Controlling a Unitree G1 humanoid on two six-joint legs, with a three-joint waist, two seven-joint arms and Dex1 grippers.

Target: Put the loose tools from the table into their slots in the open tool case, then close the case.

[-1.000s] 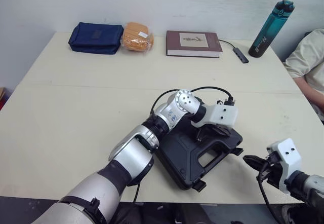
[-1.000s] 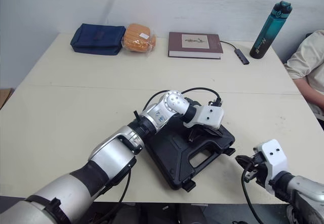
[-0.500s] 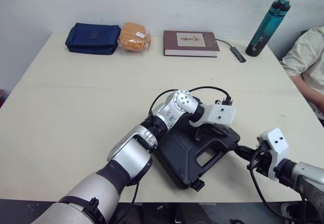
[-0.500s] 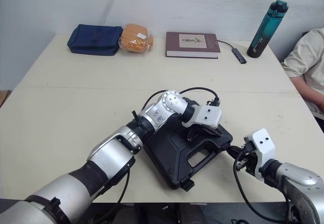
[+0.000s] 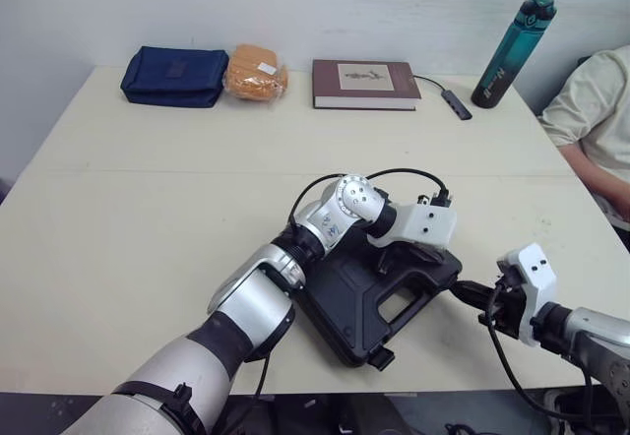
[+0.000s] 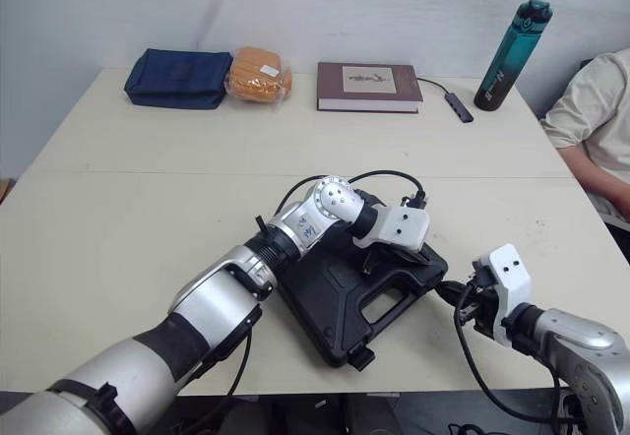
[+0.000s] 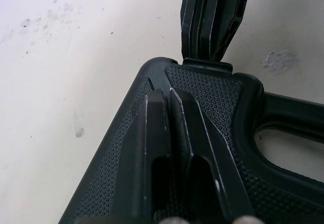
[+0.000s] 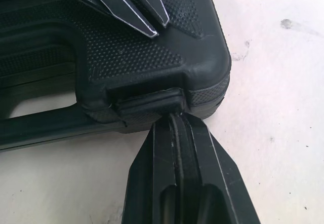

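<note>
Your tool case (image 5: 366, 295) lies with its lid down on the table (image 5: 148, 218), at the lower centre of the head view, with its handle toward the lower right. Your left gripper (image 7: 169, 95) has its fingers pressed together, resting flat on the textured lid beside the handle opening. Your right gripper (image 8: 174, 118) is likewise pressed together with nothing between its fingers, and its tips touch the latch (image 8: 149, 104) at the case's corner. A person's sleeve (image 5: 591, 100) shows at the right edge.
</note>
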